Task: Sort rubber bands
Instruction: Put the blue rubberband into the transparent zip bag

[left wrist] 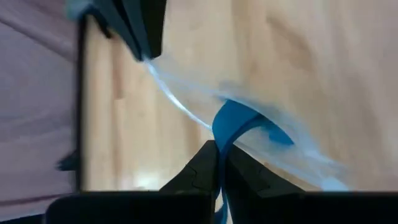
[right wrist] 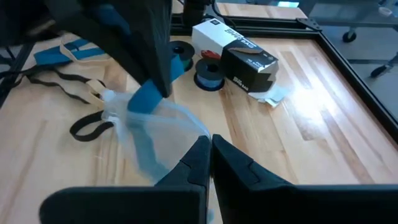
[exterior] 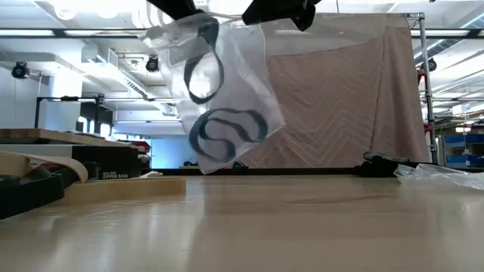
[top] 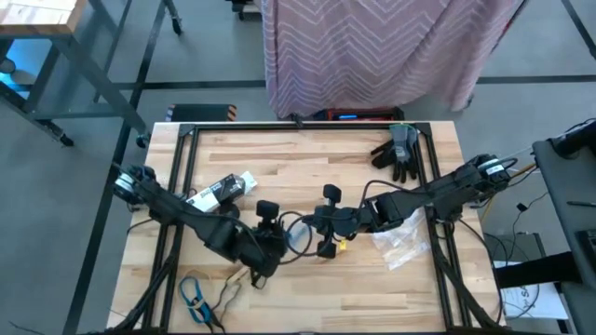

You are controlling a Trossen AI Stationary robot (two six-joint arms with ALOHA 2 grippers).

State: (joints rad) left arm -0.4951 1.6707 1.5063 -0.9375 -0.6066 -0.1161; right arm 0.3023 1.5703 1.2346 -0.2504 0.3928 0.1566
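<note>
Both pincers, left pincer (left wrist: 217, 149) and right pincer (right wrist: 210, 144), are clamped on a clear bag (exterior: 227, 91) of blue rubber bands (exterior: 227, 132) lifted above mid tabletop (top: 307, 279); thin plastic may slip, spilling bands.

A lab or workshop with an industrial feel. At the centre of the high view a pale butcher-block wooden table (top: 307, 158) is boxed in by a black metal frame (top: 182, 158) on a grey concrete floor (top: 84, 214). A pink chevron-patterned cloth curtain (top: 382, 46) hangs at the top of that view. Along the top of the low view run long fluorescent ceiling lights (exterior: 83, 34) and exposed ducts, with blue storage shelving (exterior: 463, 143) at far right.
</note>
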